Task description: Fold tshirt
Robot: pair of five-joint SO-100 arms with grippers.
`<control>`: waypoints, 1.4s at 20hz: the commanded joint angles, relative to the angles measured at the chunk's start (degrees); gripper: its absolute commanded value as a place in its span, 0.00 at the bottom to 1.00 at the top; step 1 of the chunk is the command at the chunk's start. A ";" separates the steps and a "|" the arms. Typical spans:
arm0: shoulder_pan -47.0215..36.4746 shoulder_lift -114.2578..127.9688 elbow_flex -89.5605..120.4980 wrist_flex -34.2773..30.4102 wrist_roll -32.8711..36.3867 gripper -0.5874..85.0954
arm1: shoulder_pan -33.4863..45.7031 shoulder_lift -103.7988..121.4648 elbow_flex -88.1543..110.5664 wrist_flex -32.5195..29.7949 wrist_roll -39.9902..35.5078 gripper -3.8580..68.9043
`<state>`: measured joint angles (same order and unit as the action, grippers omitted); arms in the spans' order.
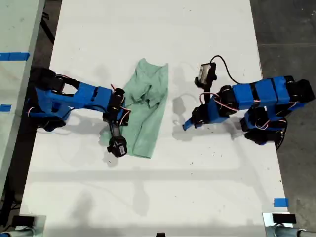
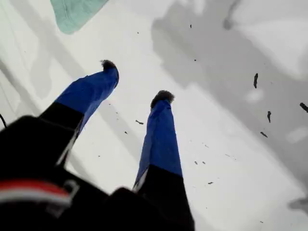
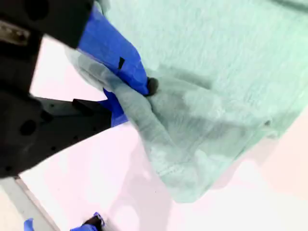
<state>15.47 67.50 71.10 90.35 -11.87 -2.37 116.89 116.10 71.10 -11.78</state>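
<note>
— What's the setting?

— A white table (image 1: 207, 187) over a dark floor, with one arm at each of the exterior view's sides.

— Where is the tshirt (image 1: 148, 106)?

— On the table between the two arms, nearer the exterior view's left. It lies as a long narrow strip, rumpled around the middle.

— How far along would you say the folding is?

— About midway, I judge. The cloth looks brought in lengthwise, since it is far narrower than a spread shirt, but the layers are bunched and not squared. What seems left is to flatten them and fold the strip across its length.

— And your grippers?

— My second gripper (image 3: 132, 98) is clenched on the edge of the tshirt (image 3: 216, 57), with cloth draped over its blue finger. My first gripper (image 2: 136, 80) has its jaws apart over bare table, holding nothing; the shirt's corner (image 2: 72, 12) lies a little beyond it.

— Counts?

— One tshirt, two arms and two grippers. I also see three pieces of blue tape (image 1: 280, 202) in the exterior view, one on the table and two on the bench at that view's left.
</note>
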 commanded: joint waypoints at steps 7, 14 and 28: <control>-0.70 -24.52 -26.46 -10.02 10.99 0.26 | -1.32 4.13 -0.44 -1.32 1.05 0.27; 0.44 -15.21 -26.19 -0.88 10.72 0.36 | -1.67 4.39 -0.09 -1.41 1.58 0.26; 0.97 24.35 0.26 14.50 7.12 0.33 | -1.14 4.92 -3.16 0.62 1.14 0.26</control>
<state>15.82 80.51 64.07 103.97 -2.99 -3.34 119.00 116.28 71.02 -10.63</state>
